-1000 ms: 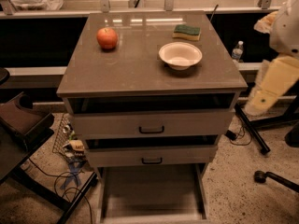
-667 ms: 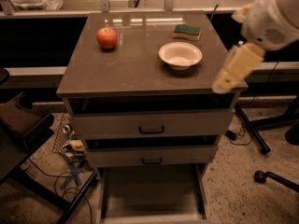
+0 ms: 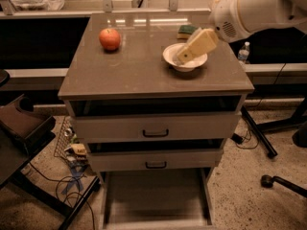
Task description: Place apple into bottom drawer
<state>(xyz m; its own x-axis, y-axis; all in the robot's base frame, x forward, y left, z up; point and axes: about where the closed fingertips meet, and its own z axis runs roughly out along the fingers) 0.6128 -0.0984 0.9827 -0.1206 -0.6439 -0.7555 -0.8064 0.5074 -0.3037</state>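
The red-orange apple sits on the back left of the cabinet top. The bottom drawer is pulled out at floor level, and its flat grey inside shows nothing in it. My white arm reaches in from the upper right. My tan gripper hangs over the white bowl on the right half of the top, well to the right of the apple and apart from it.
A green sponge lies behind the bowl. The two upper drawers with black handles are slightly ajar. A water bottle stands at the right. A dark chair and cables are at the left, and a chair base is on the floor at the right.
My arm has swung left from beside the cabinet's right edge to above the top, and the gripper is now over the white bowl. The apple, the bowl and the drawers have not moved.
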